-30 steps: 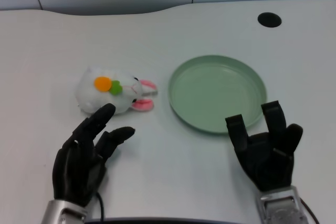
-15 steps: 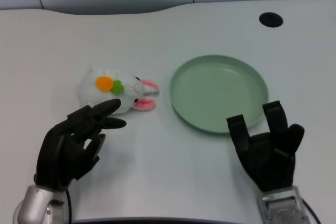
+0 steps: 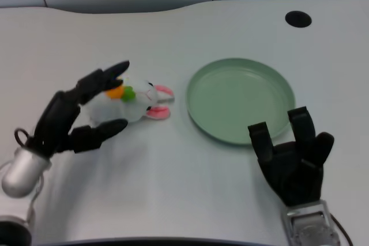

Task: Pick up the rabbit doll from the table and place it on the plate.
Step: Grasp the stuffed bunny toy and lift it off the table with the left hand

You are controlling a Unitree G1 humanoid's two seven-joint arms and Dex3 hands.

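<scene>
left hand (image 3: pixel 72 120) open, fingers spread around the rabbit doll (image 3: pixel 127 103) from its left, not closed on it. doll lies on the table (image 3: pixel 173 188), long axis pointing right toward the plate (image 3: pixel 241 101) just beside its ears.

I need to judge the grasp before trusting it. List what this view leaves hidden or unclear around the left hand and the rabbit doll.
- Head view: the left hand covers the left side of the rabbit doll, so contact there cannot be told.
- The hand's fingers reach over the doll and the thumb lies below it; whether they press it is unclear.
- The doll's underside is hidden by its own body.
- The left forearm is cut off by the picture's left edge.
</scene>
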